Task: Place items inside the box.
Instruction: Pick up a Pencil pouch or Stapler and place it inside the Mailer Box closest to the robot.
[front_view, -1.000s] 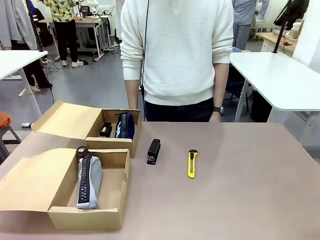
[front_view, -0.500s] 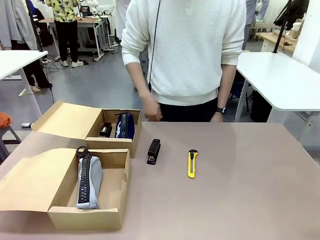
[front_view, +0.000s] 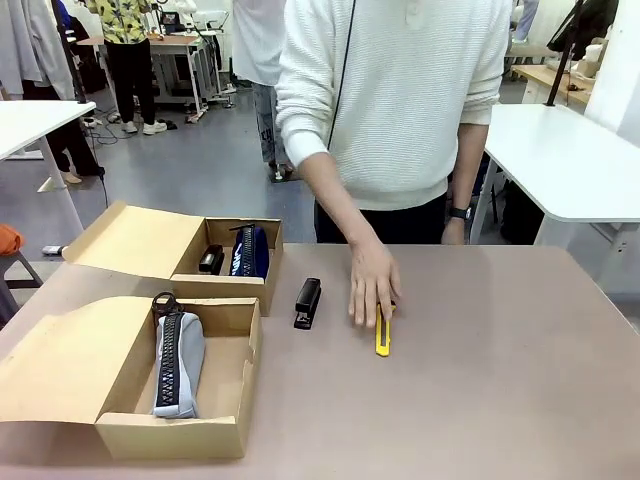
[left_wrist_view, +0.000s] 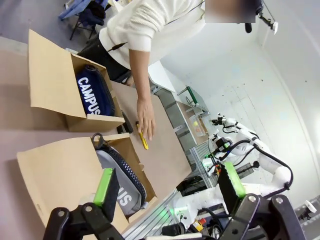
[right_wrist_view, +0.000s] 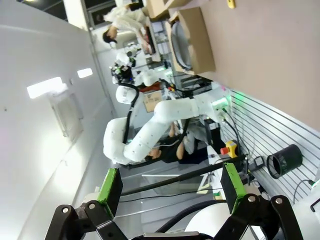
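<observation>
The left end effector (left_wrist_view: 167, 185) stands wide with nothing between its green pads, pointing over the near box (left_wrist_view: 55, 170). The right end effector (right_wrist_view: 170, 187) is just as wide and bare, aimed past the edge of the table (right_wrist_view: 280, 45). From the left wrist the navy pouch (left_wrist_view: 92, 96) reads "CAMPUS" in white, while the front camera shows its zip edge and gives the stapler (front_view: 308, 302) plainly. Just left of the stapler stands the far box (front_view: 235, 290), holding that pouch and another stapler. Left of the stapler and nearer the robot, the near box holds the grey pouch (front_view: 178, 365). Right of the stapler a person's hand (front_view: 372, 285) rests on the far end of the knife (front_view: 383, 340). Beyond the knife, bare table runs to the right edge. Two boxes, two pouches, two staplers, one knife.
</observation>
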